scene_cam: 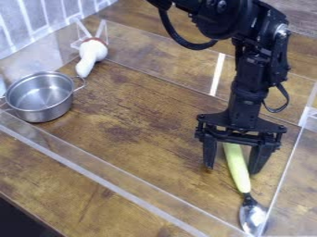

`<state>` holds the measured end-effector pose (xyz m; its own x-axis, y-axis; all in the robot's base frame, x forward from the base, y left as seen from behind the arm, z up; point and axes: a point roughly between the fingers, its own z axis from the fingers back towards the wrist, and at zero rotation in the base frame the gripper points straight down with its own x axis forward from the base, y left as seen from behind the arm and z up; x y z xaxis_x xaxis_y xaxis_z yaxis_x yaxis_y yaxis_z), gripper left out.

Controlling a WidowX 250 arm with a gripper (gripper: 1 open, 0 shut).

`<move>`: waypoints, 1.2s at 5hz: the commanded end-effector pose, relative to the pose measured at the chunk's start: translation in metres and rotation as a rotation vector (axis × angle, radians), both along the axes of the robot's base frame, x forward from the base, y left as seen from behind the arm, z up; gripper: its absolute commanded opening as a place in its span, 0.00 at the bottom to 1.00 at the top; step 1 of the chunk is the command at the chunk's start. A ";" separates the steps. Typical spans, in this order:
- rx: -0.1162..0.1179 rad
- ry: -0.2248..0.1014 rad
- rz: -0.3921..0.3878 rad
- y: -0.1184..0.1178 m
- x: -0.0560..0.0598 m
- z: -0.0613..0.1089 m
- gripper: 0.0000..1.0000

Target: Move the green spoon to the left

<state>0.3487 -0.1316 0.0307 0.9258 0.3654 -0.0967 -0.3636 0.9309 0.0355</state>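
Tool straight down — astride green spoon.

One spoon is lying on the table, its green handle sitting between the fingers of the one gripper, its metal bowl showing just below them. One steel pot is standing far off to the gripper's left. One whitish object with a red tip is lying beyond the pot, up and left of the gripper. One clear-walled tray is enclosing all of these, and one black arm is carrying the gripper.
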 end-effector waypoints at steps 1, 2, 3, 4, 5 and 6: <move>0.003 -0.040 -0.017 -0.004 0.004 0.010 1.00; 0.013 -0.040 -0.015 0.006 0.008 0.009 1.00; 0.024 -0.040 -0.014 0.016 0.013 0.009 1.00; 0.036 -0.039 0.063 0.007 0.018 0.008 1.00; 0.045 -0.039 0.139 -0.002 0.024 0.008 1.00; 0.054 -0.036 0.159 -0.001 0.027 0.007 1.00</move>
